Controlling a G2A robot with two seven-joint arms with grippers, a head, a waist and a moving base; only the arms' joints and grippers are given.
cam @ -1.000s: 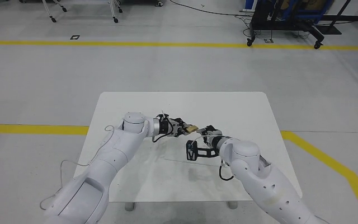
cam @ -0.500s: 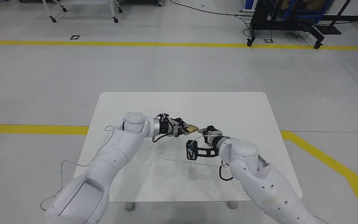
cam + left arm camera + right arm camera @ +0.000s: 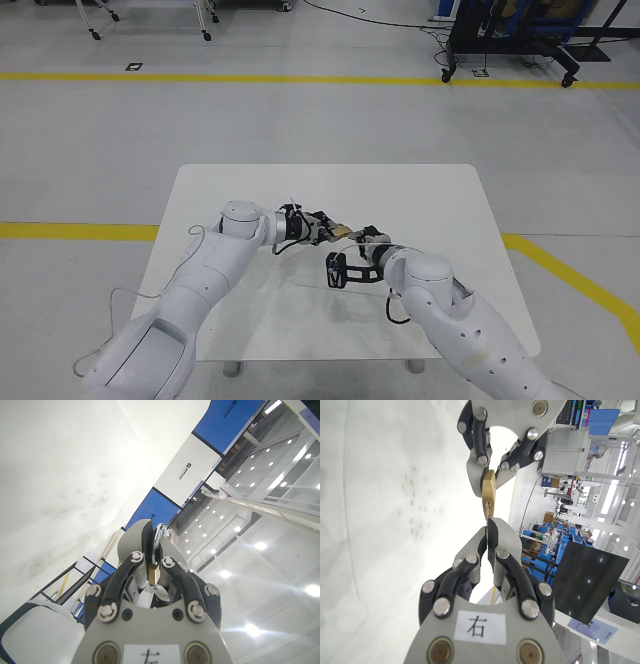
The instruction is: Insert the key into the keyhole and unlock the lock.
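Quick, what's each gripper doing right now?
Left gripper: shut on the padlock.
Right gripper: shut on the key.

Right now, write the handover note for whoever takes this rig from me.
Left gripper: fingers shut on the brass lock, held above the table near its middle.
Right gripper: fingers shut on the key, facing the left gripper.
Done: both things are off the table and lined up, and the key's tip meets the lock's keyhole end. How deep it sits cannot be told.
Left: seat the key fully if it is not, turn it, and confirm that the lock opens.
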